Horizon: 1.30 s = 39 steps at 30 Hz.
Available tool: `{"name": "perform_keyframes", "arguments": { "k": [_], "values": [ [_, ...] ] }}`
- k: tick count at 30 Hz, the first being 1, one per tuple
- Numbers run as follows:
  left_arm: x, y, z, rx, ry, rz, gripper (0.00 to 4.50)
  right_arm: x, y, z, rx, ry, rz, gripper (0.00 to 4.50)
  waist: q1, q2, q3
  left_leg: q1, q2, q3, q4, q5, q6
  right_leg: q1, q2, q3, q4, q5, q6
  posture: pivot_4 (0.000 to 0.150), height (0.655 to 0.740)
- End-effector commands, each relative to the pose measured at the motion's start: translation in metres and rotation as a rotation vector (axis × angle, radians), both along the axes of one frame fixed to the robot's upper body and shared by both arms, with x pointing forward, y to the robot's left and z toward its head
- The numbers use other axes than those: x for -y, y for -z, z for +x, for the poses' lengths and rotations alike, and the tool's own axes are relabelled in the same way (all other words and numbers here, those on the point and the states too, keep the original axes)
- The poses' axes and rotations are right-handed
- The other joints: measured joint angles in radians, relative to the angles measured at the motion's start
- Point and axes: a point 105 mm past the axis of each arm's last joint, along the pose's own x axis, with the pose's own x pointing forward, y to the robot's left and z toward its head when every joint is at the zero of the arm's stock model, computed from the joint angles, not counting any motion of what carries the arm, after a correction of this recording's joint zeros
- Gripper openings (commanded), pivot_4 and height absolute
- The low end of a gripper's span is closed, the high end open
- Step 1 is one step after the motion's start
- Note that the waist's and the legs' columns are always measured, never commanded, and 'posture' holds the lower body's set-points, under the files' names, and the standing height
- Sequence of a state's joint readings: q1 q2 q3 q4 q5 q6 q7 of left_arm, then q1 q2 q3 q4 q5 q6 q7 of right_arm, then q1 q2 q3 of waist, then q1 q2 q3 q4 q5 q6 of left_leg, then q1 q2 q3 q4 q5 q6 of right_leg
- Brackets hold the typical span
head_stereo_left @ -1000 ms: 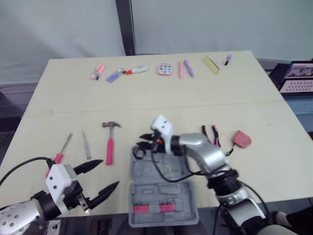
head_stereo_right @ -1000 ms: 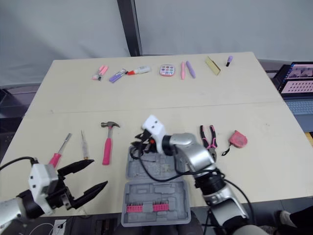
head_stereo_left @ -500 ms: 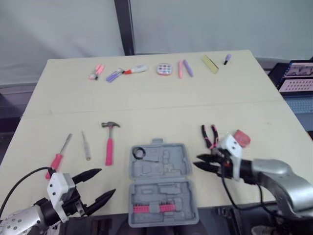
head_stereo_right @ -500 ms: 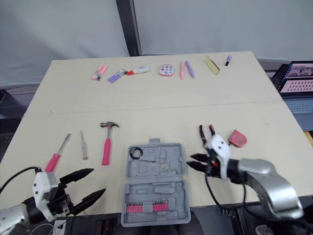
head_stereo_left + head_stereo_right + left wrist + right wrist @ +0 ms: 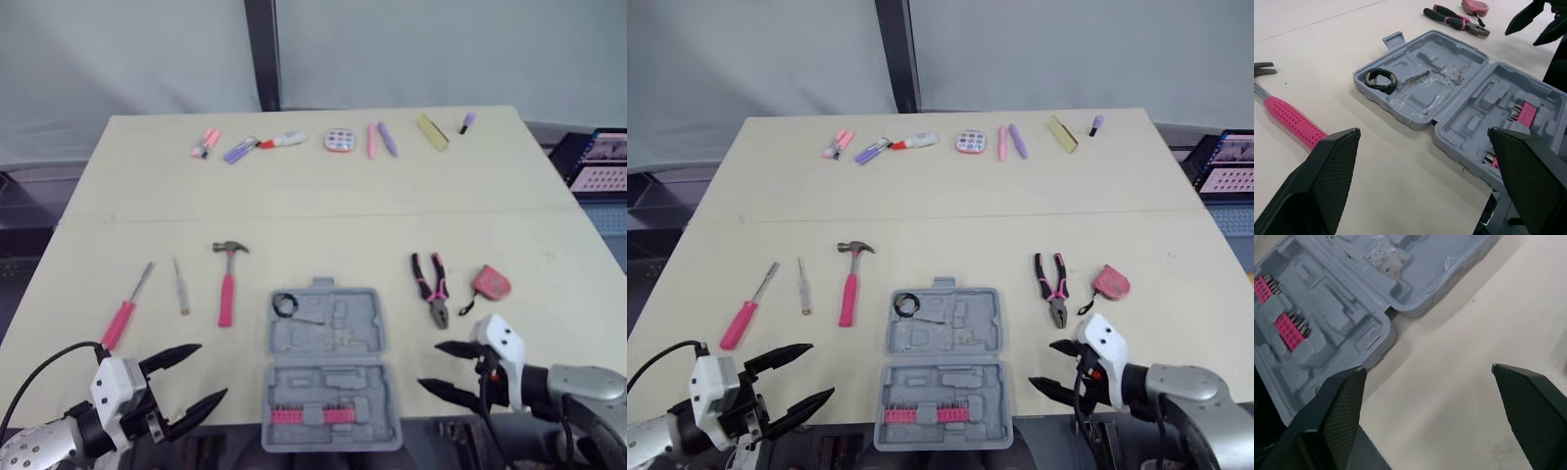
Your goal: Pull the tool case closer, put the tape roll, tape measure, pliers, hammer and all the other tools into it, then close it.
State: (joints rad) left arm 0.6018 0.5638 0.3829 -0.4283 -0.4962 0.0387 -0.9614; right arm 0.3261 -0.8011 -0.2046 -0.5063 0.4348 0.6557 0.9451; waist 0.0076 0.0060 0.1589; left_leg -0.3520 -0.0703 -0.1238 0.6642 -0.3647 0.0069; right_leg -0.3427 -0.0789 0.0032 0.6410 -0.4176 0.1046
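The grey tool case (image 5: 328, 362) lies open near the table's front edge, with pink bit holders in its near half. A black tape roll (image 5: 285, 305) rests in the far-left corner of its far half, also seen in the left wrist view (image 5: 1380, 80). The pink-handled hammer (image 5: 227, 284) lies left of the case. The pliers (image 5: 431, 294) and pink tape measure (image 5: 490, 284) lie to its right. My left gripper (image 5: 211, 372) is open, low at the front left, empty. My right gripper (image 5: 428, 364) is open and empty just right of the case, below the pliers.
A pink-handled screwdriver (image 5: 127, 308) and a thin one (image 5: 180, 287) lie left of the hammer. Markers, pens and small stationery (image 5: 338, 139) line the table's far edge. A laptop (image 5: 600, 164) sits off the table at the right.
My right gripper has left the case's far-left corner, swung right and back toward the front edge, and opened. The tape roll stays in the case. The left gripper barely moved.
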Motion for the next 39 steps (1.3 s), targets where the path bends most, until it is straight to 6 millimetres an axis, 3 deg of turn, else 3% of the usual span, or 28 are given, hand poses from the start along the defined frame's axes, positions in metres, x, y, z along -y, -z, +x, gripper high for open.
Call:
{"name": "perform_keyframes", "arguments": {
  "k": [1,7,11,19,24,29,39],
  "values": [
    [0.001,-0.001,-0.003,0.01,0.02,0.005,4.5,-0.001,-0.008,-0.001,0.045,-0.014,-0.018,4.44,0.004,0.0,0.0,0.0,0.0,0.0,0.0,0.0,0.0,0.0,0.0,0.0,0.0,0.0,0.0,0.15,0.74],
    [0.01,-0.003,-0.003,-0.007,0.087,-0.025,4.5,0.007,-0.013,0.009,0.082,0.084,-0.018,4.44,0.011,0.0,0.0,0.0,0.0,0.0,0.0,0.0,0.0,0.0,0.0,0.0,0.0,0.0,0.0,0.15,0.74],
    [0.034,-0.018,0.002,0.028,0.246,-0.06,4.5,0.023,-0.021,0.015,0.134,0.305,0.01,4.44,0.02,0.0,0.0,0.0,0.0,-0.002,0.001,0.0,0.0,0.001,0.0,0.0,0.0,0.0,0.001,0.15,0.74],
    [0.058,-0.027,0.016,0.083,0.38,-0.076,4.5,0.038,-0.03,0.024,0.214,0.609,0.06,4.44,0.01,0.002,0.0,0.001,-0.001,-0.001,0.0,0.0,0.0,0.0,0.0,0.001,0.002,0.0,0.0,0.15,0.74],
    [0.059,-0.027,0.025,0.108,0.4,-0.056,4.5,0.042,-0.03,0.03,0.231,0.781,0.077,4.44,0.002,0.004,-0.001,0.001,0.0,-0.001,0.0,0.0,0.0,-0.001,0.001,0.001,0.004,0.0,0.0,0.15,0.74],
    [0.062,-0.022,0.033,0.128,0.391,-0.032,4.5,0.049,-0.027,0.049,0.242,0.982,0.092,4.44,-0.01,0.006,-0.001,0.001,-0.001,-0.001,0.0,0.0,-0.001,-0.002,0.001,0.001,0.005,0.0,0.0,0.15,0.74],
    [0.064,-0.02,0.032,0.143,0.366,-0.023,4.5,0.066,-0.008,0.078,0.203,1.165,0.023,4.44,-0.014,0.007,-0.001,0.001,-0.002,-0.001,0.0,0.001,0.0,-0.005,0.0,0.003,0.014,0.0,0.0,0.15,0.74]
  ]
}}
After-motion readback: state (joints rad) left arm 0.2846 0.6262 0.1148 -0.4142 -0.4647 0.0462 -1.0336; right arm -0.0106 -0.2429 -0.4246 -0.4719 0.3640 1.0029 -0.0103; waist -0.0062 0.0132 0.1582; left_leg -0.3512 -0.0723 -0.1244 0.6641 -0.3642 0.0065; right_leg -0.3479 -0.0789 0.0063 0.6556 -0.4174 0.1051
